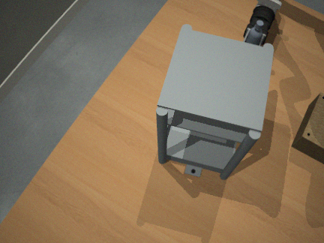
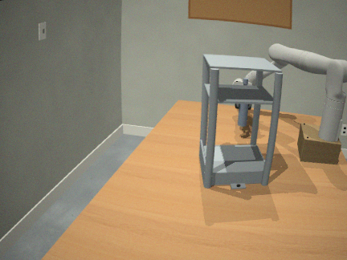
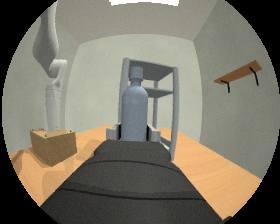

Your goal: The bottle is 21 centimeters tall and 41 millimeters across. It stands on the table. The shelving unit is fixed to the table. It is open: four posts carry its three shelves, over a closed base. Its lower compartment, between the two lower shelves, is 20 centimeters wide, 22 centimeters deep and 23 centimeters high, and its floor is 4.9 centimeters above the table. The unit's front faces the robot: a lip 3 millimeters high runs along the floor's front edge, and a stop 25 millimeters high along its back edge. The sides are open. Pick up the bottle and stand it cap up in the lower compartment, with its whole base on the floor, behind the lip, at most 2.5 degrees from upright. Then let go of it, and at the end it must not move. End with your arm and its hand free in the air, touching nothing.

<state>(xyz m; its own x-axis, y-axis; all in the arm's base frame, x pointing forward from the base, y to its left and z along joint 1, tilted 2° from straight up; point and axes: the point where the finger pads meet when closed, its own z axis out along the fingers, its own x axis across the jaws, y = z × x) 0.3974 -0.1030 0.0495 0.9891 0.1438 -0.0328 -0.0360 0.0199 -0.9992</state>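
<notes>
The grey-blue bottle (image 3: 135,110) stands upright between my fingers in the wrist view, cap up. My gripper (image 3: 134,129) is shut on the bottle and holds it above the table, in front of the shelving unit's side facing the robot. In the exterior view the bottle (image 2: 243,112) hangs behind the unit's posts, its base clear of the table. In the overhead view the bottle's cap (image 1: 258,31) shows just past the top shelf's far edge, above the gripper (image 1: 259,25). The grey shelving unit (image 1: 214,96) stands mid-table; its lower compartment (image 2: 237,155) is empty.
A brown box (image 2: 318,144) carries the arm's base at the right. A small grey tab (image 1: 193,169) sticks out from the unit's base on the side away from the robot. The table's left edge drops to a grey floor (image 1: 56,77).
</notes>
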